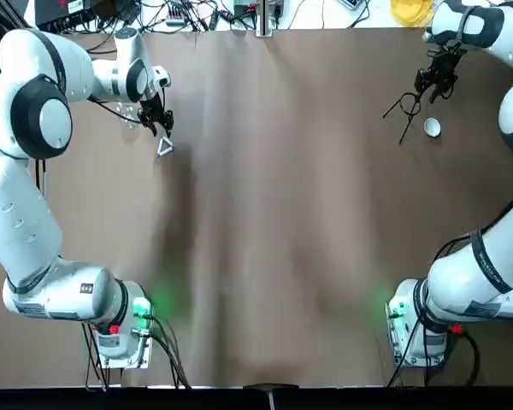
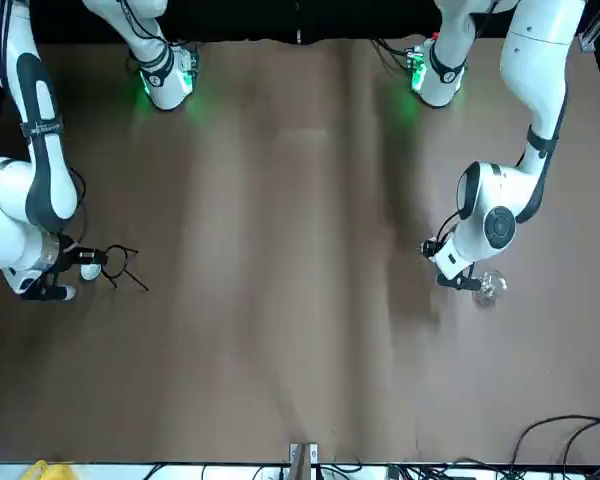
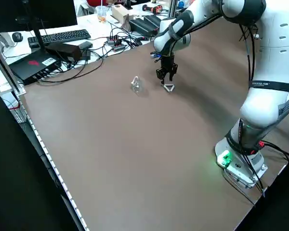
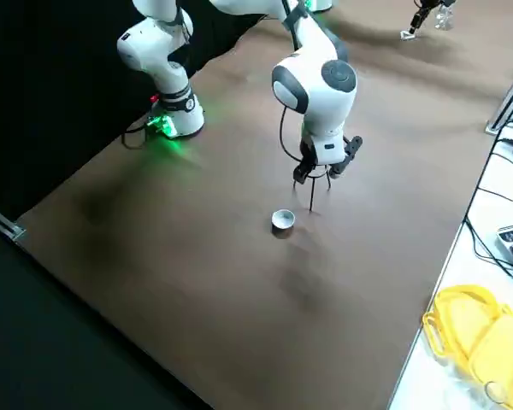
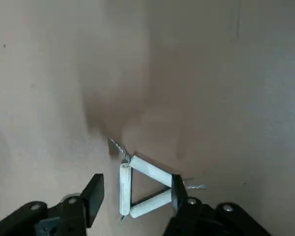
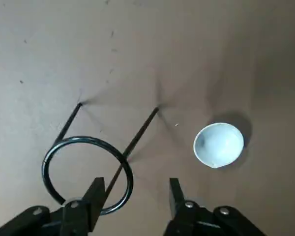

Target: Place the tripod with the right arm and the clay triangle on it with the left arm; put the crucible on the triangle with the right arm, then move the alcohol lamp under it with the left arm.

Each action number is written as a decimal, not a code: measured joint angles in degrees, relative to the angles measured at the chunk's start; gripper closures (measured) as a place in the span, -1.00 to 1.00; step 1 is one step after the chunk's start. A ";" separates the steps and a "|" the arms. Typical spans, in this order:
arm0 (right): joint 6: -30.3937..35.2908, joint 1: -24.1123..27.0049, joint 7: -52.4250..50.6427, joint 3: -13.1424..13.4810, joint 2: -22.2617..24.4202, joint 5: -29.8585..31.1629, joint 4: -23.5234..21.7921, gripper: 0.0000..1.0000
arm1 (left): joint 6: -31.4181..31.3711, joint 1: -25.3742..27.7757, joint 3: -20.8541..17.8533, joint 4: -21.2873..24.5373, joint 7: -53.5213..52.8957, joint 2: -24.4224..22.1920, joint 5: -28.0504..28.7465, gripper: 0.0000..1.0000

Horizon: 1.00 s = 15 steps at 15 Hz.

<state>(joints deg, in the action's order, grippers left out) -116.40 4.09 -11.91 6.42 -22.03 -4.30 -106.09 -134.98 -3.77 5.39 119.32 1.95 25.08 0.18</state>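
We are in what looks like a robotics lab: two white arms (image 1: 34, 196) are mounted on a broad brown desk (image 3: 135, 144), with lit green lamps at their bases. Beyond it we see a white desk (image 3: 98, 29) carrying a monitor (image 3: 48, 12), a keyboard (image 3: 67, 37) and tangled black cables (image 3: 106, 48).

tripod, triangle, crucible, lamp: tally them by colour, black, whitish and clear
Black: 1, the tripod
Whitish: 2, the clay triangle and the crucible
Clear: 1, the alcohol lamp
Total: 4
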 joint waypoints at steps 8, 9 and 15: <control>-4.21 -0.08 -0.67 -0.36 -0.92 0.00 -1.53 -0.01 | -0.27 0.29 -0.12 0.83 -0.31 0.52 0.86 0.18; -4.70 -0.08 -0.71 -0.38 -1.33 0.00 -1.56 0.01 | -0.29 0.29 -0.12 0.83 -0.32 0.72 0.87 0.19; -5.34 -0.31 -0.77 -0.67 -2.05 0.00 -1.55 0.42 | -0.41 0.30 -0.13 0.83 -0.39 1.01 1.52 0.25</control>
<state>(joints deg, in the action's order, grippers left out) -121.74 3.77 -12.69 5.75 -24.08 -4.30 -107.64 -135.39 -3.47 5.26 120.15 1.56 26.09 1.69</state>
